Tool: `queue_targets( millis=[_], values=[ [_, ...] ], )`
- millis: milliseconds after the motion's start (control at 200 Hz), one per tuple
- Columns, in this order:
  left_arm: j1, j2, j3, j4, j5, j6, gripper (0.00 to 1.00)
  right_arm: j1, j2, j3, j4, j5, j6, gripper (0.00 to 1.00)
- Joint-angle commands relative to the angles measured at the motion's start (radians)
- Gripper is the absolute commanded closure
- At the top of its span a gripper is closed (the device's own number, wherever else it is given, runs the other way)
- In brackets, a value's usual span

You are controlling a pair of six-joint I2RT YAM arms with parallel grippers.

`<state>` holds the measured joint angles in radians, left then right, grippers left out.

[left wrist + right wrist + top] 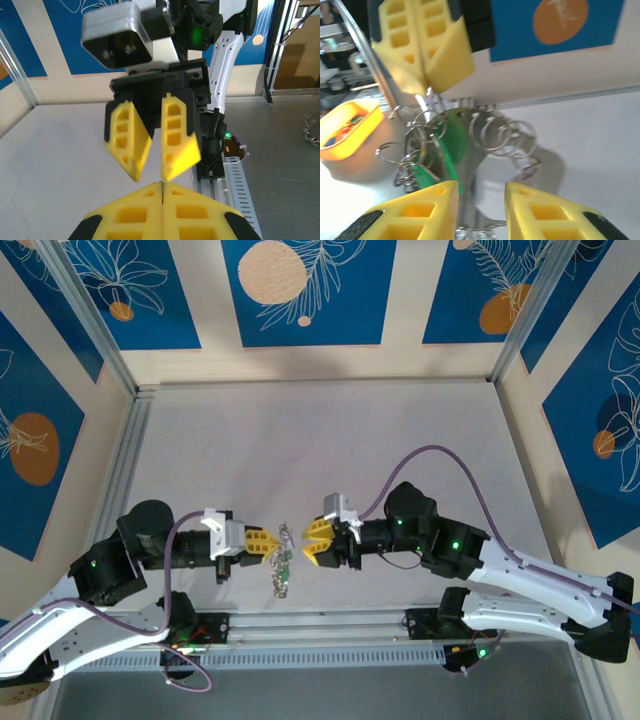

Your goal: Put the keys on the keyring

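- Silvery keys (472,150) and small rings, one piece with a green tag (449,142), hang in a loose bunch from the keyring (431,107).
- The keyring's thin wire is pinched at the very tips of the left gripper (425,90). Its yellow fingers are pressed together, with only a dark sliver of wire showing between them in the left wrist view.
- From above, the bunch (282,562) sits in the narrow gap between the two grippers, above the table (400,460). Its long axis runs down and toward the near edge, away from the left fingertips.
- The right gripper (308,540) faces the left gripper head-on and lies just beside the bunch. Its jaws stand apart with nothing between them.
- In the right wrist view the bunch lies straight ahead, in line with the gap between the right fingers (535,210).
- Judgement: the right arm is the free one. Its next move depends on closing on a single hanging piece without snagging the neighbouring rings.
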<state>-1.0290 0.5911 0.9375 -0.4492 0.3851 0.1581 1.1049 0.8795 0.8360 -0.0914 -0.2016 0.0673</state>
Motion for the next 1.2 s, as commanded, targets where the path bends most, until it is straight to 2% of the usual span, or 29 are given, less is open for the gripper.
queue_targets(
  millis=[0, 585, 1190],
  values=[
    [-0.006, -0.007, 0.001, 0.060, 0.026, -0.006, 1.00, 0.004, -0.012, 0.049, 0.035, -0.137, 0.042, 0.69],
    [-0.006, -0.002, -0.011, 0.083, 0.051, -0.018, 1.00, 0.006, -0.010, 0.023, 0.183, -0.086, 0.044, 0.75],
    [-0.006, 0.004, -0.020, 0.102, 0.060, -0.017, 1.00, 0.015, 0.073, 0.051, 0.202, -0.138, 0.045, 0.76]
  ],
)
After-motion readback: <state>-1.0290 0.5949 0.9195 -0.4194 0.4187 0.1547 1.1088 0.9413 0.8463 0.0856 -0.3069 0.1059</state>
